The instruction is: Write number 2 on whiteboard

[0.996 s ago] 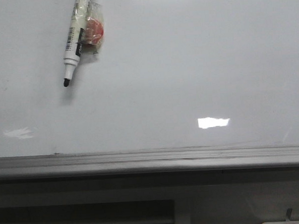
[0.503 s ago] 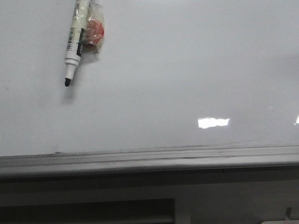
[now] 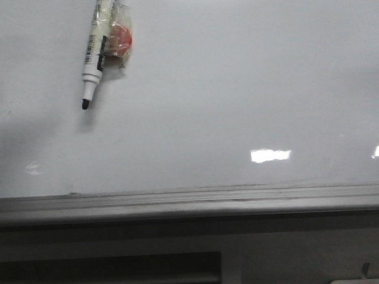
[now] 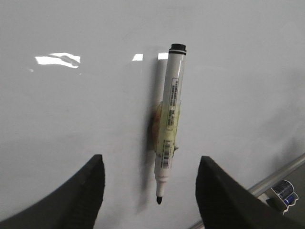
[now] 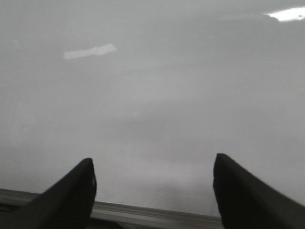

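The whiteboard (image 3: pixel 237 83) is glossy white-grey and bare; no number 2 shows on it. A white marker pen (image 3: pixel 92 55) with a black tip hangs on it at the upper left, beside a small red-and-clear holder (image 3: pixel 118 41). In the left wrist view my left gripper (image 4: pixel 149 191) is open, its dark fingers (image 4: pixel 81 195) on either side of the pen (image 4: pixel 168 124), apart from it, tip pointing toward the jaws. My right gripper (image 5: pixel 152 191) is open and empty, facing the bare whiteboard (image 5: pixel 152 86) just above the ledge. Neither gripper shows in the front view.
A grey metal ledge (image 3: pixel 192 203) runs along the board's lower edge; it also shows in the right wrist view (image 5: pixel 143 212). A dark shelf opening (image 3: pixel 107 274) lies below it. A small blue-capped object (image 4: pixel 284 191) sits by the ledge in the left wrist view.
The pen has not moved. Light reflections at the board's lower left and right have shifted, and a shadow has grown over the left of the board.
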Robot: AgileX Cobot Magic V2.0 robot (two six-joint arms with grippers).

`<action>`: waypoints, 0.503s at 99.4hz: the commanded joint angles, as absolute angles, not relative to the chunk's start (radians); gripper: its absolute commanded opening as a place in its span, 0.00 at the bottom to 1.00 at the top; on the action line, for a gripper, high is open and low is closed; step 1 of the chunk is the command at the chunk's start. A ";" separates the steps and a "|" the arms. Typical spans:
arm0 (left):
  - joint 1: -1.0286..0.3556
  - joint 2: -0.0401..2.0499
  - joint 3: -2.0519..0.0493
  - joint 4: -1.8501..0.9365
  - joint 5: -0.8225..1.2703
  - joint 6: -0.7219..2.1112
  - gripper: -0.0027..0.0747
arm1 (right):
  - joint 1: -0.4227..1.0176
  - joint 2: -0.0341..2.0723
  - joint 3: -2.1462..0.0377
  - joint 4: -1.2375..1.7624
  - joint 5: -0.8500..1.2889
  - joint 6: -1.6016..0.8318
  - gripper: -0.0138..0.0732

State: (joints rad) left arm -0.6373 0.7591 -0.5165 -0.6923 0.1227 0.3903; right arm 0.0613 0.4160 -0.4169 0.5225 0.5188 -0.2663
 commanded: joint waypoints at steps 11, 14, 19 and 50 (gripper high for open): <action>-0.684 0.939 -0.614 -0.697 0.005 0.397 0.55 | 0.063 0.429 -0.453 0.549 0.458 -0.276 0.70; -0.686 0.962 -0.623 -0.692 0.000 0.397 0.55 | 0.063 0.429 -0.453 0.549 0.458 -0.276 0.70; -0.687 0.996 -0.638 -0.684 0.005 0.397 0.55 | 0.063 0.429 -0.453 0.549 0.458 -0.276 0.70; -0.690 1.077 -0.710 -0.684 0.018 0.397 0.55 | 0.063 0.429 -0.453 0.549 0.458 -0.276 0.70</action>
